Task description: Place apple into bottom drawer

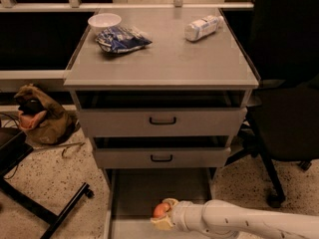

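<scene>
- Speckled floor lies around a grey counter, which carries a bowl, a bag and a bottle.
- Under the counter, the lowest of three, the drawer is pulled open toward the camera.
- The gripper comes in low from the counter's right side, over the drawer. Its jaws are clenched on the apple.
- The apple is inside the drawer's outline, below the counter's front edge. Whether it touches the drawer floor I cannot tell.
- The apple is probably light, firm, smooth and round, so it could roll, and bruise if dropped. Grip it across its widest part and release it low.
</scene>
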You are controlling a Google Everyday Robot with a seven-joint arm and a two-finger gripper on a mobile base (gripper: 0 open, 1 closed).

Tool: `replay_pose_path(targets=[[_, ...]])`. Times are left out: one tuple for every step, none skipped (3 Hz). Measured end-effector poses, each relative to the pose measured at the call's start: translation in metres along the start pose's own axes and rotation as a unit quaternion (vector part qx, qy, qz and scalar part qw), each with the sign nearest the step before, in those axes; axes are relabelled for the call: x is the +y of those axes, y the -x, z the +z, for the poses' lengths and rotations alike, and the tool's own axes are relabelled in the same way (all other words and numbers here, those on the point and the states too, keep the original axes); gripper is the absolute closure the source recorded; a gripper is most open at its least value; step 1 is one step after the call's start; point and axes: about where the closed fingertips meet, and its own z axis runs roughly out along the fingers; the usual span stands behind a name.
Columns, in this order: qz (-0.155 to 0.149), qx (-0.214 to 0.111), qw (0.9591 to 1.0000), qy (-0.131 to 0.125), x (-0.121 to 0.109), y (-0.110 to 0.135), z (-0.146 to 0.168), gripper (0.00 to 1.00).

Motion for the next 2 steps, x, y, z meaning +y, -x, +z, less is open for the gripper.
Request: replay_pose_path(targets=[[0.022,0.004,0.9988,-0.044,-0.009,-0.03,0.033,1.0],[0.034,0.01,0.9917,-0.123,-0.05,-0.045,0.058,1.0]])
